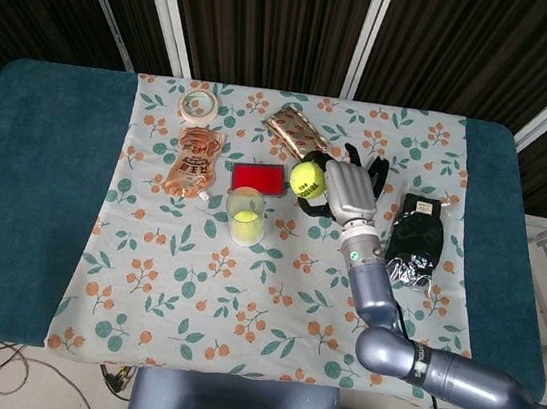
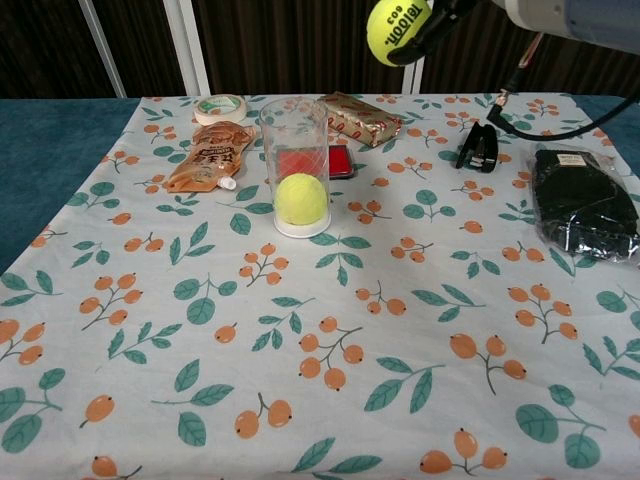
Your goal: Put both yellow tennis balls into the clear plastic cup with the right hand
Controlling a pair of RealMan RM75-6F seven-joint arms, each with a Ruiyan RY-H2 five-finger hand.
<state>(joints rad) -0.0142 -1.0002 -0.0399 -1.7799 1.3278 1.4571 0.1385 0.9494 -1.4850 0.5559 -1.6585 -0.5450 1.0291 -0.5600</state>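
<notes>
A teal table [image 1: 33,193] carries a floral cloth [image 1: 191,295], seemingly flat.

Head view looks steeply down from high above, taking in the whole table [image 1: 34,183] from the robot's side. Chest view sits low and close, facing across the floral cloth [image 2: 200,330]. Both share the cup [image 1: 244,215] mid-cloth.

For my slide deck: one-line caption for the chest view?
Right hand holds a tennis ball high above the table, one ball already in the cup.
</notes>
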